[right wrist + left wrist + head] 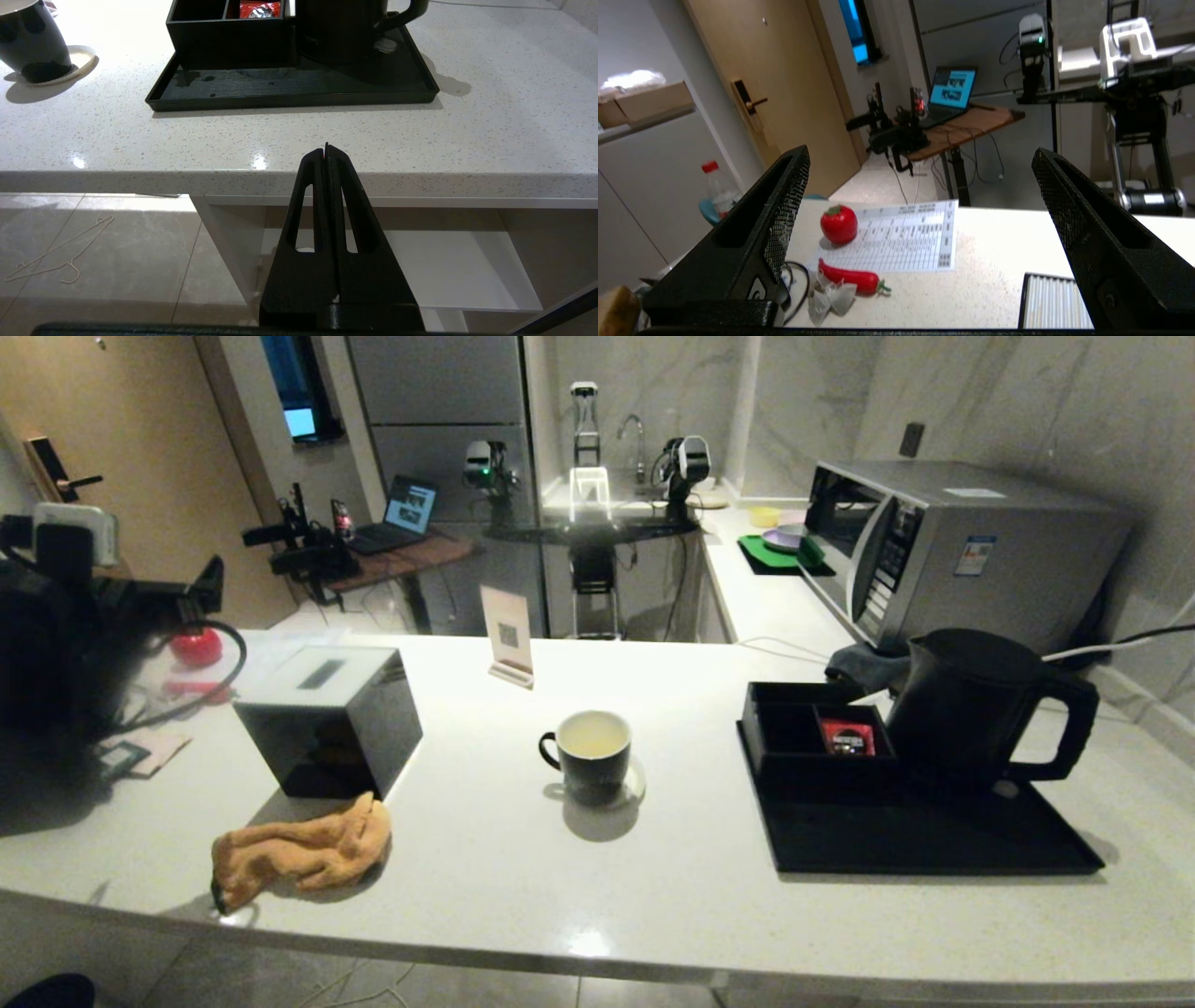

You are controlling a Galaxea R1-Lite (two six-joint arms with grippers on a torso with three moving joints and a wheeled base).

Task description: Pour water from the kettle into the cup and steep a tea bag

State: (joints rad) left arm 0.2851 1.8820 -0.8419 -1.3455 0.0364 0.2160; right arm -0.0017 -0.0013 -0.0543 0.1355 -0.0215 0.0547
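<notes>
From the head view, the cup (586,754) stands on a pale coaster mid-counter with bare white surface all round it and pale yellowish water (593,735) inside, well apart from the kettle (980,709), which sits on the black tray (934,845) near the counter's right end beside a compartment box (812,739) holding a red packet (848,737) whose print is too small to read. In the left wrist view the left gripper (920,196) is spread wide and grasps nothing, above the counter's far-left end, where a tea bag (831,298) lies beside a red pepper (850,277), a tomato (838,224) and a printed sheet (901,242) with illegible text. In the right wrist view the right gripper (327,148) is clenched empty, above and in front of the counter edge (299,182), facing the tray.
</notes>
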